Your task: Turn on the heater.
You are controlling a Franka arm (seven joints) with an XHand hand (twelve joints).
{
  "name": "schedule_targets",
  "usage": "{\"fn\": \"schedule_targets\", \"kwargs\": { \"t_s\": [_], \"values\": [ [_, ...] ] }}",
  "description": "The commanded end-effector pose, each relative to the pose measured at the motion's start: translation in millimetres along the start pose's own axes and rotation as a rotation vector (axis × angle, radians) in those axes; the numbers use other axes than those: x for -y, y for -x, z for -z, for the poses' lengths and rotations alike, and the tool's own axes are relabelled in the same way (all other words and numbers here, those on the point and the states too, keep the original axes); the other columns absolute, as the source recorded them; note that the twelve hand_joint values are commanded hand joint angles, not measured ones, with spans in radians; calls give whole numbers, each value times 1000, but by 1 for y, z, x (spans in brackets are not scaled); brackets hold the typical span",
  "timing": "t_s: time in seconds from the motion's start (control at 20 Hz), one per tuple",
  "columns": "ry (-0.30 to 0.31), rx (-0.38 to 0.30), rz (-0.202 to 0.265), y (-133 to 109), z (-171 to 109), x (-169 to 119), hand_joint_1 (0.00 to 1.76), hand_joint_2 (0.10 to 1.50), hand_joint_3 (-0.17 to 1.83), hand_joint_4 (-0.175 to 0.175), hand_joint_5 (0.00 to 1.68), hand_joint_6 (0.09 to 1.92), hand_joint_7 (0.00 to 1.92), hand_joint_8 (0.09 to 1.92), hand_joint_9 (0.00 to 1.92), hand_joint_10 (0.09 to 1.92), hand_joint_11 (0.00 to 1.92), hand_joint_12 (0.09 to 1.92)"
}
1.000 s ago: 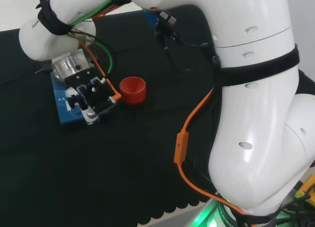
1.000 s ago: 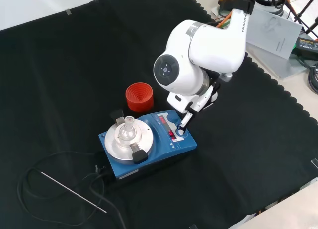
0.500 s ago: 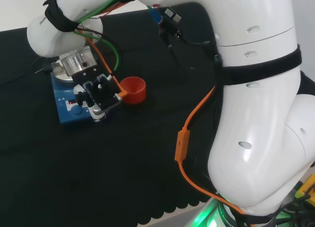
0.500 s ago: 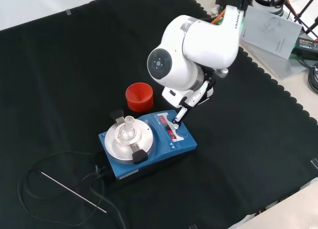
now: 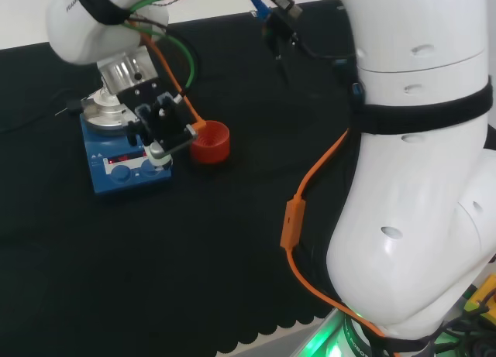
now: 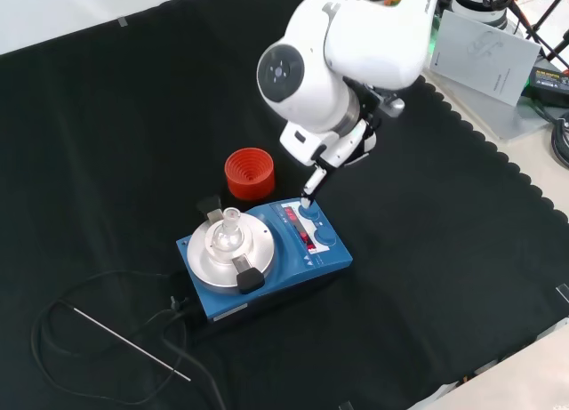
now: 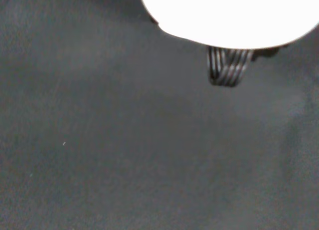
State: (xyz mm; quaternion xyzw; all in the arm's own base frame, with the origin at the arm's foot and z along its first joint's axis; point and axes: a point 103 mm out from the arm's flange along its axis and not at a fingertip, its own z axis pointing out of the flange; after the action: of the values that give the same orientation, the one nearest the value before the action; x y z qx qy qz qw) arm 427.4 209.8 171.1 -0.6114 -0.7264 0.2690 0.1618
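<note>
The blue heater [image 6: 267,263] is sitting on the black cloth [image 6: 107,116], toward the near edge of the bench in the front view and toward the left edge in the head view. Its round metal plate [image 6: 227,253] is carrying a small clear glass piece [image 6: 231,221], and its control panel, with a red display [image 6: 305,239] glowing on it, is facing the arm's side of the bench. A red ribbed ring [image 6: 249,174] is standing just beside the heater, on the side farther from the bench's near edge in the front view.

The arm is reaching down over the heater, its big white link [image 6: 342,50] hanging above the cloth. The hand [image 5: 159,125] is hovering over the control panel, tilted downward. In the front view one straight finger [image 6: 311,183] is pointing down at the panel's far corner, its tip just above or touching a blue knob [image 6: 310,213]; I cannot tell which. The hand is not grasping anything.

A thin metal rod [image 6: 133,345] with a dark cable is lying on the cloth near the bench's near left corner in the front view.
</note>
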Motion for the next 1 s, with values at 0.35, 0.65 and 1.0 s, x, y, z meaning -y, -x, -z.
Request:
{"fn": "schedule_targets", "kwargs": {
  "t_s": [0.35,0.65,1.0],
  "values": [
    [14,-32,-73,34,2,29,1524,396,1424,-65,182,492,1556,1851,1671,1705,1507,1462],
    [24,-110,-133,59,1,40,1306,393,1315,-71,153,440,1494,1507,1609,1399,1597,1303],
    [18,-134,-172,75,0,49,1221,431,1116,-68,147,369,1457,1159,1623,1084,1622,1298]
  ]
}}
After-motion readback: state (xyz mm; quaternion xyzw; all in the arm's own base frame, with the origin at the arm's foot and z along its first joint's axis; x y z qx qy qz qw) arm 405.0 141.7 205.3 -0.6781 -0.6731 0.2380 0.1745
